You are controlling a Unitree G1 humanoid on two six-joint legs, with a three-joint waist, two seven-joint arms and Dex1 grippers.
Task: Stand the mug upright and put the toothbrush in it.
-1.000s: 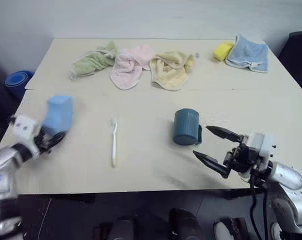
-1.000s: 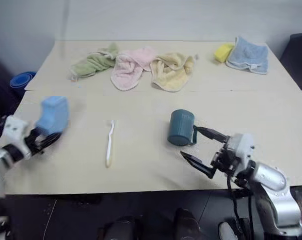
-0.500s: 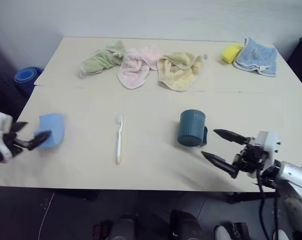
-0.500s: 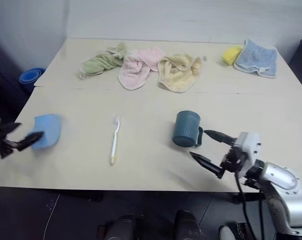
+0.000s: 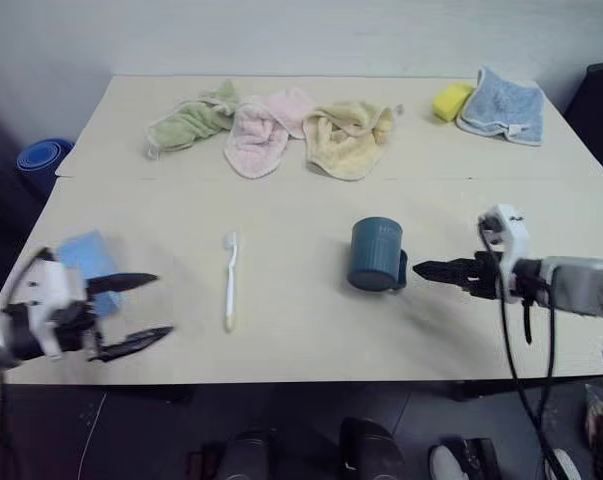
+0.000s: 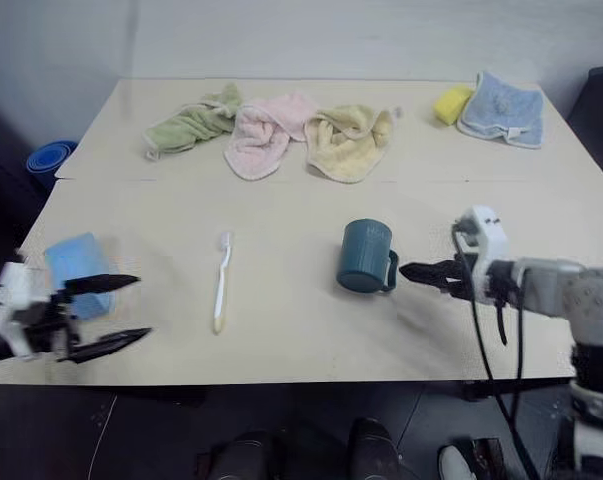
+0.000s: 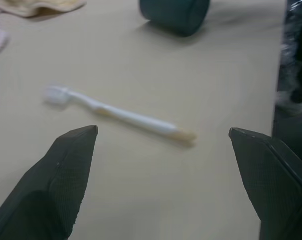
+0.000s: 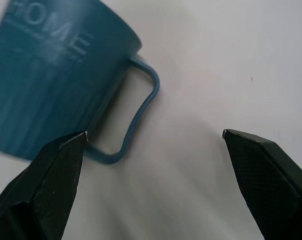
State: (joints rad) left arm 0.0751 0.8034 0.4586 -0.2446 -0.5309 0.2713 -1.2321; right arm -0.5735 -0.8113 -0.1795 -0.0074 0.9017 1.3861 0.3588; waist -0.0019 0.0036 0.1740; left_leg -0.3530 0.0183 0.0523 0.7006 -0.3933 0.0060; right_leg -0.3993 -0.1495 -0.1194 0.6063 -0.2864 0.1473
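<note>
Far left, a blue sponge (image 5: 86, 262) sits at the table (image 5: 301, 200) edge, and the left gripper (image 5: 131, 310) hovers just in front of it with its fingers spread wide, nothing between them. Next over, the toothbrush (image 5: 229, 282) lies flat on the table, bristles toward the far side, yellowish end toward the near edge, well apart from everything. Middle-right is the mug (image 5: 374, 255), lying on its side with the handle (image 8: 135, 110) pointing at the right gripper (image 5: 428, 270). That gripper slants downward, tips just beside the handle but not touching, fingers wide apart and empty. Along the back: green (image 5: 189, 121), pink (image 5: 258, 132) and yellow (image 5: 347, 135) cloths, then a yellow sponge (image 5: 447, 100) and a blue cloth (image 5: 499, 108) at far right.
</note>
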